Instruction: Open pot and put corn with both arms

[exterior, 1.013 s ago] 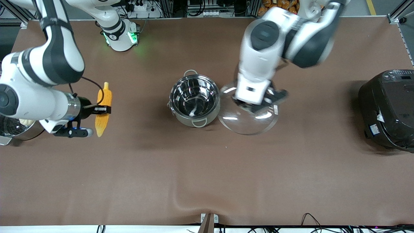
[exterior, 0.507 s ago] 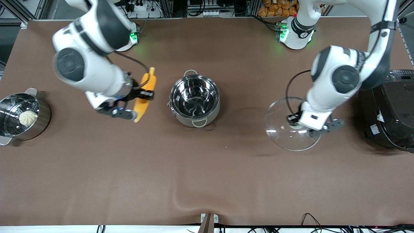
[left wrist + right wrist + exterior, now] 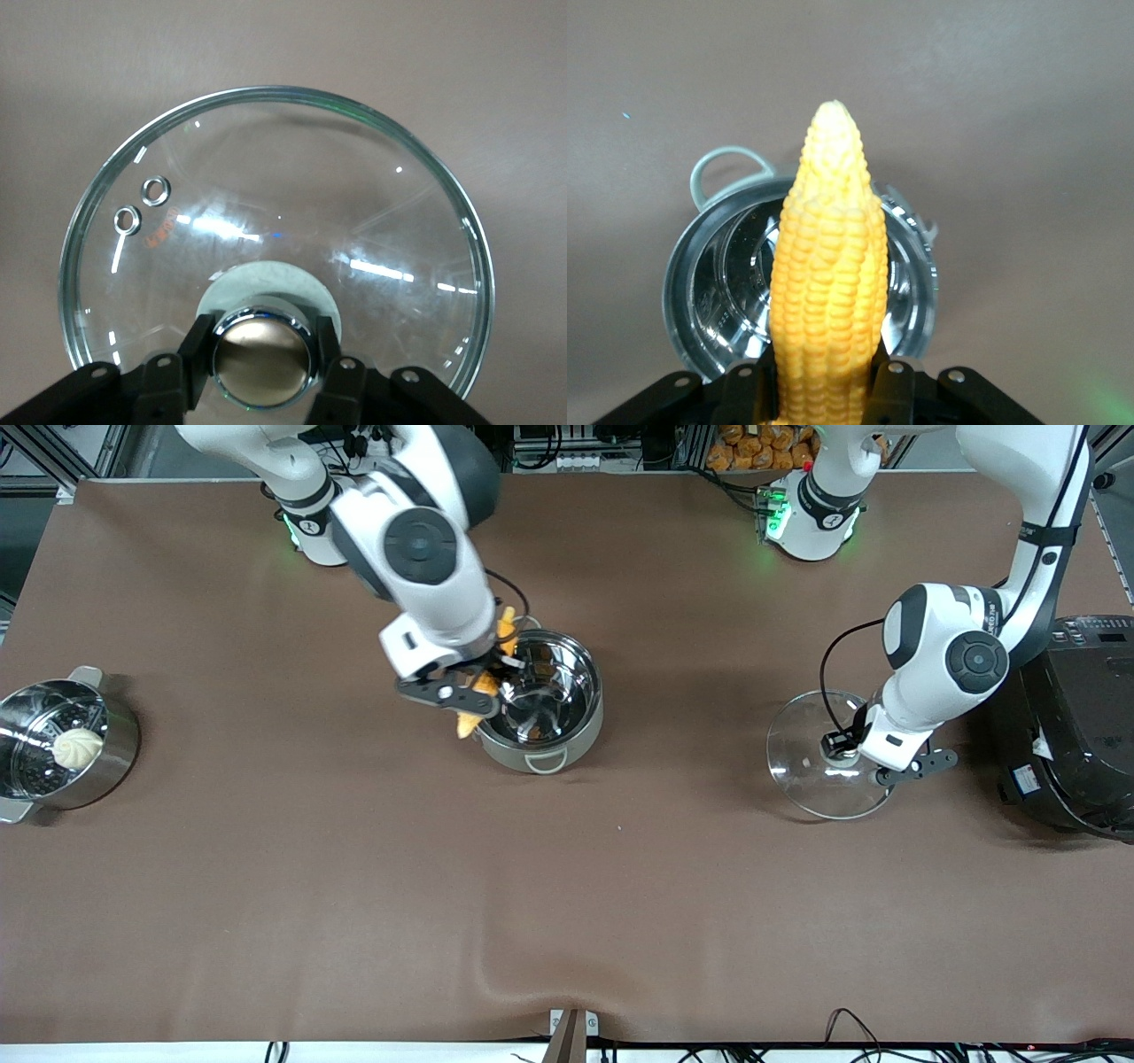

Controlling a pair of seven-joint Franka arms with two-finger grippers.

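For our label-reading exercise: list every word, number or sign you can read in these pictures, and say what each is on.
None can be read with certainty.
Glass lid: small red print beside two vent holes, too blurred.
Left arm's base: a dark mark, too small.
Black rice cooker: panel print and white stickers, too small.
Corn and pot: no text.

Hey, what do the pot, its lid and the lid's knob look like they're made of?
The pot: polished steel, probably stainless, judging by mirror-like reflections inside. The lid: clear glass with a metal rim; the table shows through it. The knob, clamped by the left gripper: shiny copper-toned metal, though plated plastic can't be ruled out.
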